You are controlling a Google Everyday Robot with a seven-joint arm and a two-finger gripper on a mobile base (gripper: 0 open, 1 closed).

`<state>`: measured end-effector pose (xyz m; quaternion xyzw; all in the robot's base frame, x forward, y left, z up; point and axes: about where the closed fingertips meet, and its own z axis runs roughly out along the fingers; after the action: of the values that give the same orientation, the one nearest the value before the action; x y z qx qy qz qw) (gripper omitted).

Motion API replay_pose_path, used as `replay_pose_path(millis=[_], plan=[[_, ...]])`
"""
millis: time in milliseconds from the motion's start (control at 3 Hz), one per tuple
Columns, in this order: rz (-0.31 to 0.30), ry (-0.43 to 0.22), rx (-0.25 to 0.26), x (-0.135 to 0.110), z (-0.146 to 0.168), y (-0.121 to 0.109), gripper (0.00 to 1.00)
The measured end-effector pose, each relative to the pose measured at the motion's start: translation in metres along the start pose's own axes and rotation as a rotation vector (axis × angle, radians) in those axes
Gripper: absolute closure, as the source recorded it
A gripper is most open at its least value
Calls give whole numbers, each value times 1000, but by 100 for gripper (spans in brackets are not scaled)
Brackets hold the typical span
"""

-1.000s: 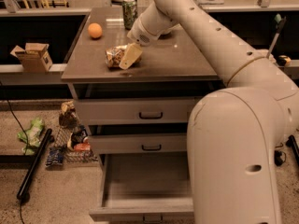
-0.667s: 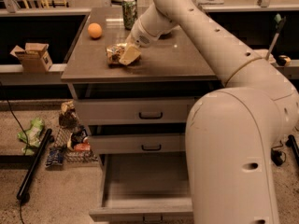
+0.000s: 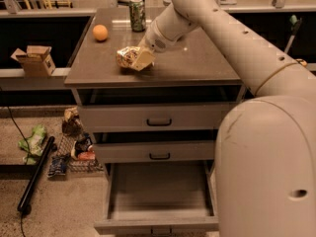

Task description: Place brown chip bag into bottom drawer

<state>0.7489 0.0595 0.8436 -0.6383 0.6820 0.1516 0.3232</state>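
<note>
The brown chip bag (image 3: pixel 126 57) is at the middle of the grey cabinet's top (image 3: pixel 197 63), near its front edge. My gripper (image 3: pixel 139 59) comes in from the right on a long cream arm and is shut on the bag's right side. A pale finger (image 3: pixel 142 59) covers part of the foil. The bag looks tilted and barely raised off the surface. The bottom drawer (image 3: pixel 158 189) stands pulled out below, showing a bare grey floor. The two shallower drawers (image 3: pixel 159 122) above it are closed.
A round orange fruit (image 3: pixel 100 32) and a green can (image 3: pixel 137 14) stand on the cabinet top behind the bag. A cardboard box (image 3: pixel 34 58) sits on a ledge at left. Snack bags (image 3: pixel 74 144) and a black pole (image 3: pixel 34 177) lie on the floor. My own body (image 3: pixel 266 172) fills the right foreground.
The gripper and bag have shifted very slightly to the right on the cabinet top. The drawers and other objects are as before.
</note>
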Motion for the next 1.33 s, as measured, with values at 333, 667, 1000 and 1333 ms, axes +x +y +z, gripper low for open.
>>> replay_pose_path(millis=[333, 667, 1000, 1333], plan=[[8, -30, 13, 4, -49, 31, 100], [71, -39, 36, 16, -97, 73, 100], [201, -52, 1, 38, -100, 118, 100], [225, -38, -24, 50, -92, 131, 100]])
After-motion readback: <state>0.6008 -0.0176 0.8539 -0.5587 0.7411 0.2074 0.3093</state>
